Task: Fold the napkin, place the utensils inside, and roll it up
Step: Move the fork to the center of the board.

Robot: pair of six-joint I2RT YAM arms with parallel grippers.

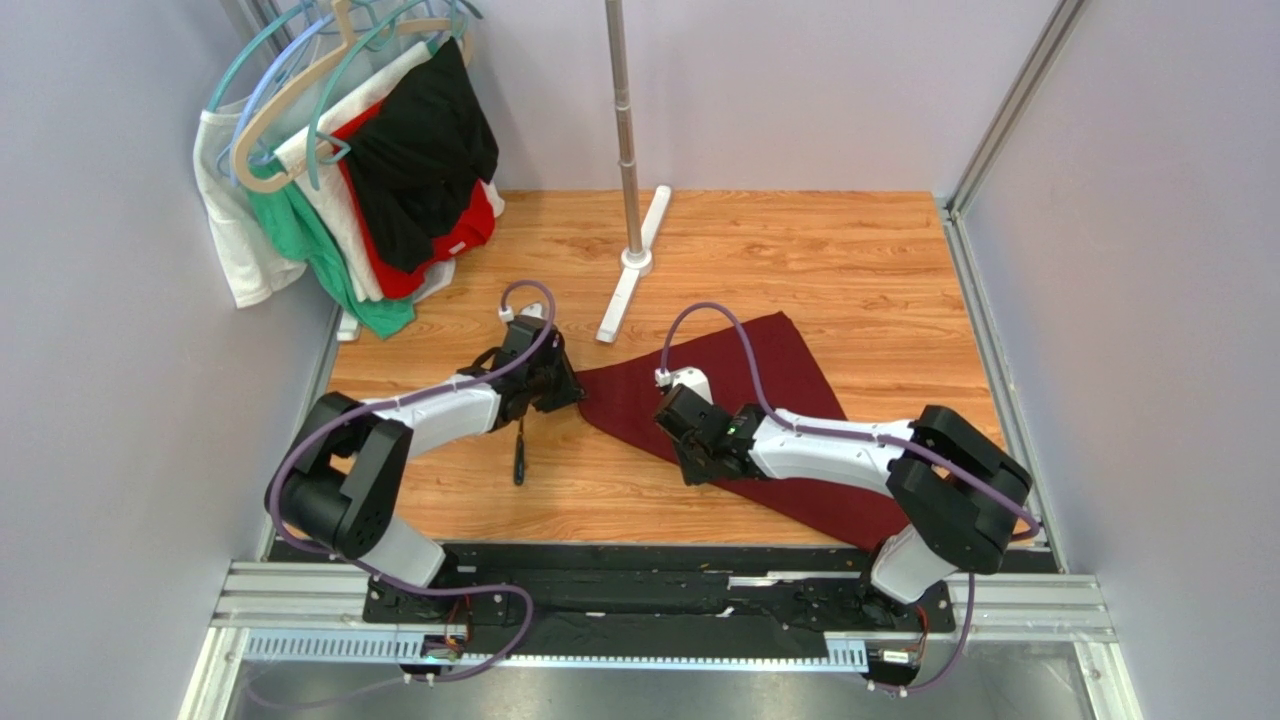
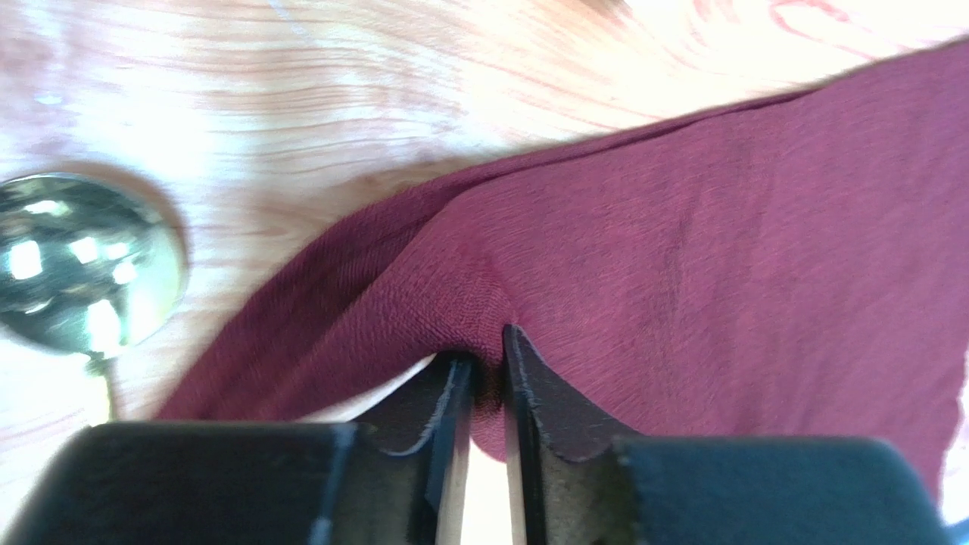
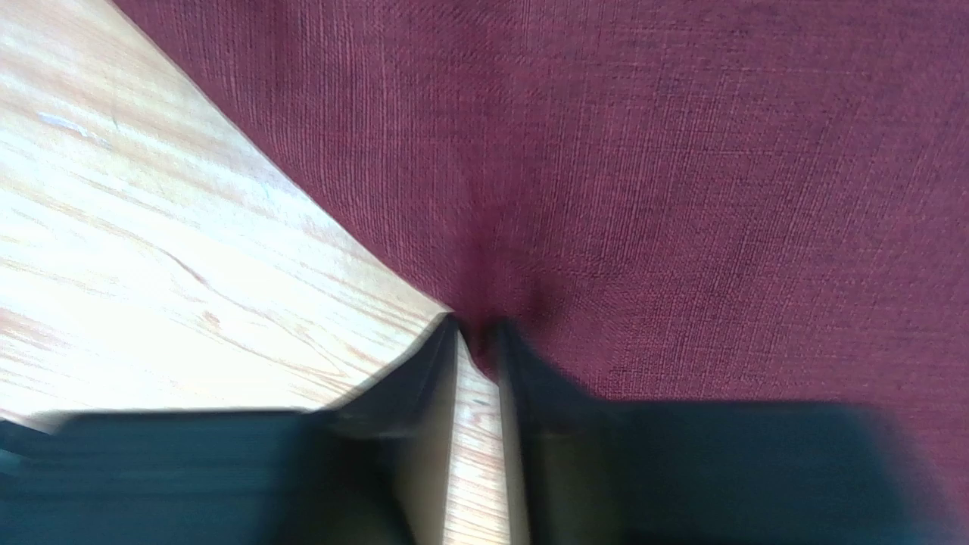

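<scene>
The dark maroon napkin (image 1: 781,390) lies spread on the wooden table, running from the centre toward the right arm. My left gripper (image 1: 568,387) is at its left corner, jaws shut on a pinch of the cloth edge (image 2: 487,346), which bunches up around the fingertips. My right gripper (image 1: 694,459) is on the napkin's near left edge, jaws nearly together with a small fold of napkin (image 3: 478,332) between the tips. The spoon (image 1: 520,450) lies just left of the napkin, dark handle pointing toward me; its gold bowl (image 2: 80,267) shows beside the left gripper.
Garments on hangers (image 1: 361,165) pile up at the back left corner. A metal pole (image 1: 624,135) on a white base (image 1: 631,278) stands behind the napkin. Grey walls close in left and right, and a metal rail (image 1: 661,600) runs along the near edge.
</scene>
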